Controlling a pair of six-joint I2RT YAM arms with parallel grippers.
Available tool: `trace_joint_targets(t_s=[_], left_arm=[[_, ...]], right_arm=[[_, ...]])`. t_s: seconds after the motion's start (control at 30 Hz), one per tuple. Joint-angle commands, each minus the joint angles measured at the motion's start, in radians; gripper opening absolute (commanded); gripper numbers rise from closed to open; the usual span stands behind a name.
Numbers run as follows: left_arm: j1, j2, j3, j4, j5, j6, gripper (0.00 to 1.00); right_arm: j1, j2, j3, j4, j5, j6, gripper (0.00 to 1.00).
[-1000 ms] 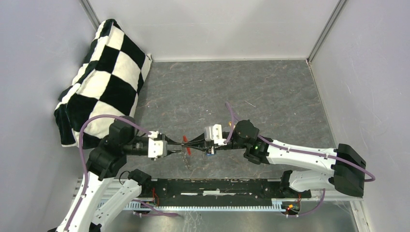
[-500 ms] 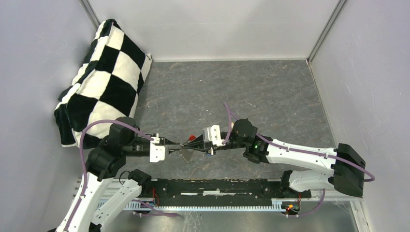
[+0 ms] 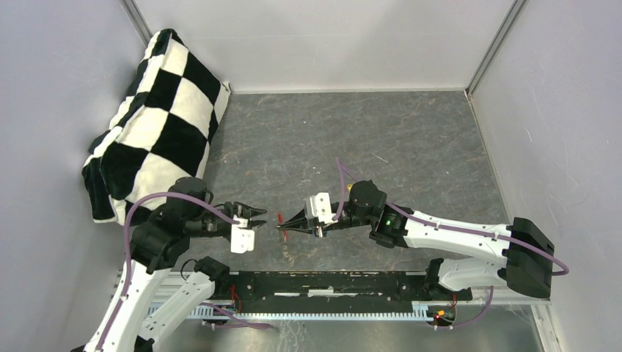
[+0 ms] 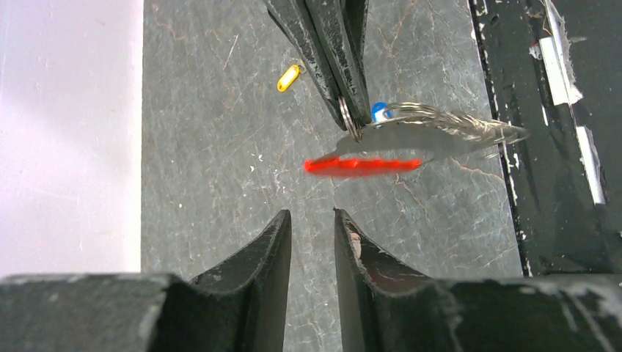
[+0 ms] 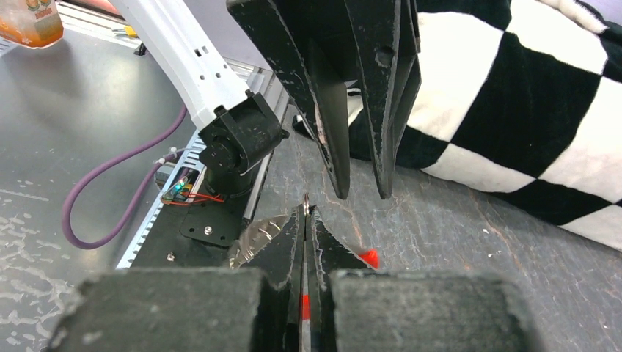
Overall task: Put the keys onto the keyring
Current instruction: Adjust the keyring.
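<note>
My right gripper (image 3: 282,228) is shut on the keyring (image 3: 279,217) and holds it above the table. In the left wrist view the keyring (image 4: 363,165) is an edge-on red sliver below the right fingers (image 4: 330,59). A grey metal key (image 4: 433,136) hangs by it. The blue-capped key and the yellow-capped key (image 4: 288,77) lie on the table beyond. My left gripper (image 3: 258,216) is open and empty, a short way left of the keyring. In the right wrist view my right gripper (image 5: 306,216) pinches the ring, with red (image 5: 370,257) showing beside it.
A black-and-white checkered pillow (image 3: 158,110) leans in the back left corner. White walls enclose the grey slate table (image 3: 381,139). The black mounting rail (image 3: 330,286) runs along the near edge.
My left gripper has drawn back to the left. My right gripper still holds the keyring and has shifted slightly left.
</note>
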Motion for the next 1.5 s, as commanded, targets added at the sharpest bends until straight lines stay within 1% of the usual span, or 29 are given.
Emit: trace_joint_targets(t_s=[0.0,0.03,0.07,0.17,0.2,0.27,0.37,0.53,0.7,1.1,1.2,1.47], left_arm=[[0.0,0.028,0.082,-0.114,0.043,0.159,0.36],[0.0,0.032,0.087,-0.121,0.065,0.141,0.36],[0.0,0.035,0.088,-0.098,0.082,0.092,0.36],[0.0,0.026,0.072,0.033,0.12,-0.111,0.35],[0.001,0.019,0.063,0.053,0.137,-0.165,0.34],[0.0,0.01,0.046,0.097,0.172,-0.245,0.34],[0.0,0.01,0.03,0.105,0.199,-0.3,0.33],[0.0,0.012,0.022,0.102,0.215,-0.318,0.32],[0.0,0.022,0.021,0.05,0.221,-0.268,0.31],[-0.001,0.025,-0.013,0.045,0.235,-0.257,0.31],[0.0,0.024,-0.019,0.049,0.236,-0.25,0.29],[0.0,0.014,-0.03,0.154,0.235,-0.349,0.28]], right_arm=[[-0.007,-0.007,0.045,0.023,0.003,-0.014,0.01],[-0.006,-0.006,0.047,0.023,0.002,-0.014,0.01],[-0.006,-0.006,0.048,0.025,-0.001,-0.012,0.01],[-0.007,-0.005,0.047,0.028,-0.004,-0.007,0.01],[-0.008,-0.006,0.046,0.03,-0.004,-0.006,0.01],[-0.007,-0.007,0.044,0.037,-0.004,-0.003,0.01],[-0.006,-0.008,0.044,0.045,-0.003,-0.001,0.01],[-0.007,-0.002,0.044,0.062,-0.001,0.007,0.01],[-0.009,-0.001,0.045,0.068,0.006,0.006,0.01],[-0.009,0.013,0.055,0.106,0.009,0.026,0.01],[-0.009,0.017,0.056,0.117,0.007,0.034,0.01],[-0.009,0.028,0.055,0.123,-0.004,0.046,0.01]])
